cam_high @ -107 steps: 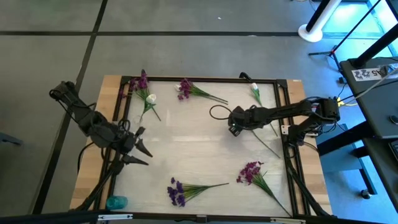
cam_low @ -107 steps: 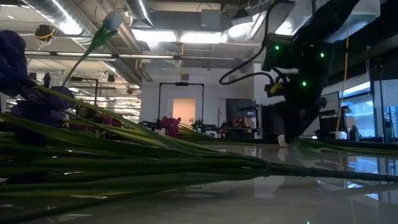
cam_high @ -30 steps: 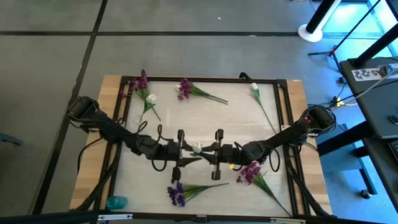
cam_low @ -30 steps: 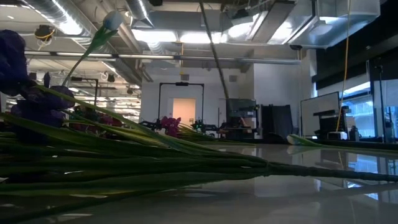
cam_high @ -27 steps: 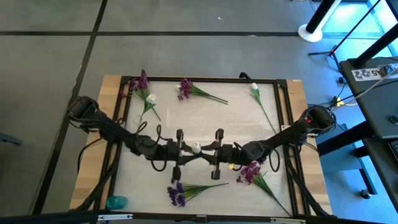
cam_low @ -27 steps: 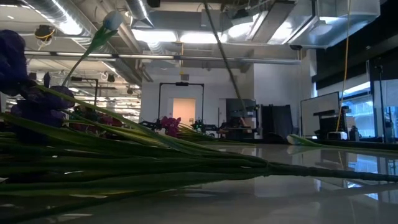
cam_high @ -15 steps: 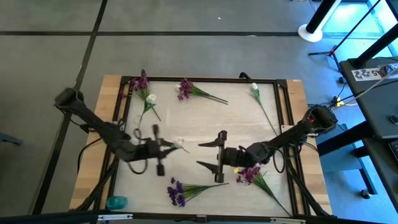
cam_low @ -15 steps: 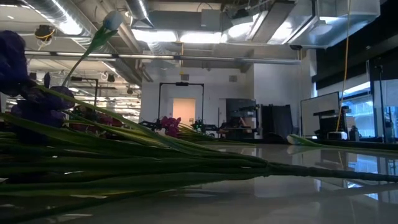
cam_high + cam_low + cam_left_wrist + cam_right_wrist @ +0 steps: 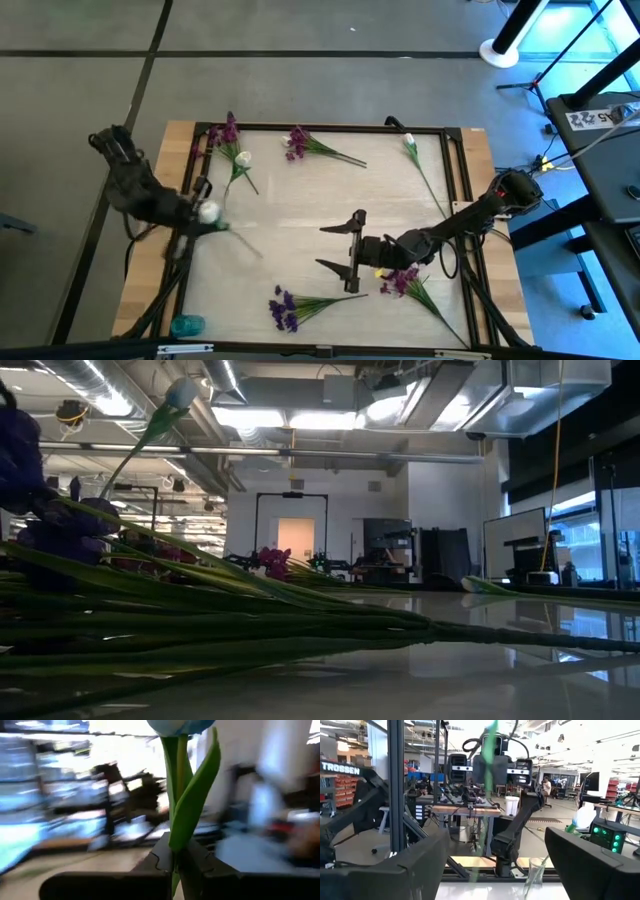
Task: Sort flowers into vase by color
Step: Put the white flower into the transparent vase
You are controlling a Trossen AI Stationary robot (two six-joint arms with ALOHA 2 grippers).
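My left gripper [image 9: 203,218] is shut on a white-budded flower [image 9: 208,211] over the table's left part. The flower's long green stem [image 9: 245,243] trails toward the table's middle. My right gripper [image 9: 337,246] stands open near the table's centre with nothing between its fingers [image 9: 410,870]. Other flowers lie flat on the table: a purple one with a white one [image 9: 228,135] at the far left, a purple one [image 9: 297,142] at the far middle, a white long-stemmed one [image 9: 410,146] at the far right, and two purple ones [image 9: 285,308] [image 9: 403,277] near the front edge. My left gripper pinches the white flower's stem and one leaf [image 9: 176,842] between its two fingers, a short way below the bud [image 9: 182,725]. The bud stands above the fingers. The rest of the stem trails away below them, and the flower is lifted off the table.
A clear glass vase [image 9: 535,876] with a stem in it shows at the table's left side in the right wrist view. A teal glass object [image 9: 186,325] sits at the near left corner. A dark frame [image 9: 320,128] runs round the table. In the low view, stems [image 9: 250,630] lie across the foreground.
At the table's centre my left gripper shut on the white flower and my right gripper opened and let it go. My left gripper then carried the flower toward the table's left edge. My right gripper stayed near the centre.
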